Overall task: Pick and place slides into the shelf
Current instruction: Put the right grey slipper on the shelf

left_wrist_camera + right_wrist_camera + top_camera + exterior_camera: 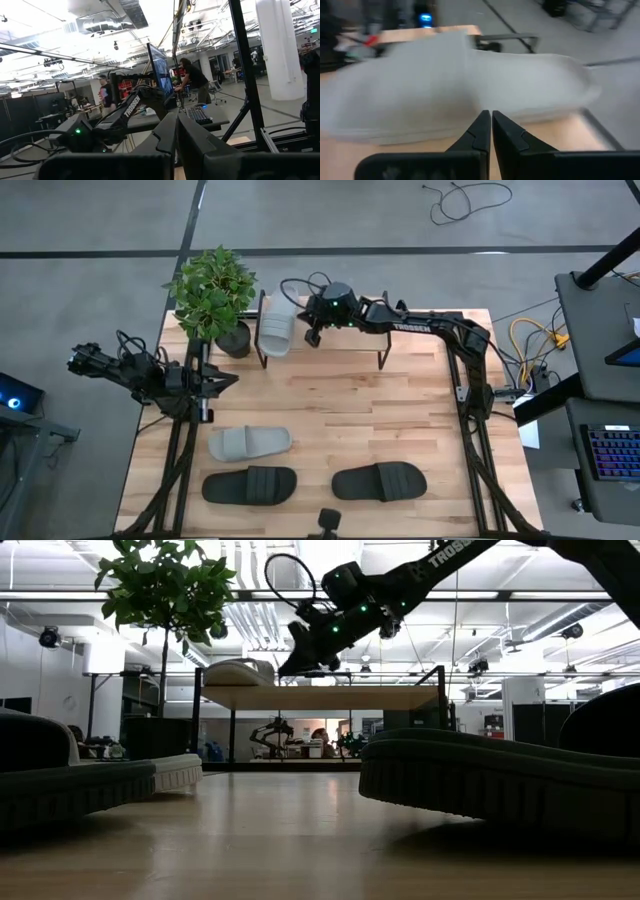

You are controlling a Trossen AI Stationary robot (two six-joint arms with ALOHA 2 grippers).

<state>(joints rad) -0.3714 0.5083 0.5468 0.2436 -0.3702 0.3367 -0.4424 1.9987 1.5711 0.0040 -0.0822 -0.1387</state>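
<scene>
While four slides are in view, only one light grey slide (277,328) sits on the shelf (400,338), at its end nearest the potted plant (213,292); in the low view it shows on the top board (320,696). The other three lie on the table (330,410), well apart from the shelf: a second light grey slide (249,443), a black slide (250,485) just beside it, and another black slide (379,481) further along the same edge. Two arms. The right gripper (312,336) hangs over the shelf just beside the grey slide there, fingers (485,131) pressed together, holding nothing; its wrist view shows the grey slide (460,95) close ahead, and contact cannot be told. The left gripper (222,380) waits at the table's left side near the plant, fingers (172,135) together, empty. Two people (192,80) stand in the room beyond.
</scene>
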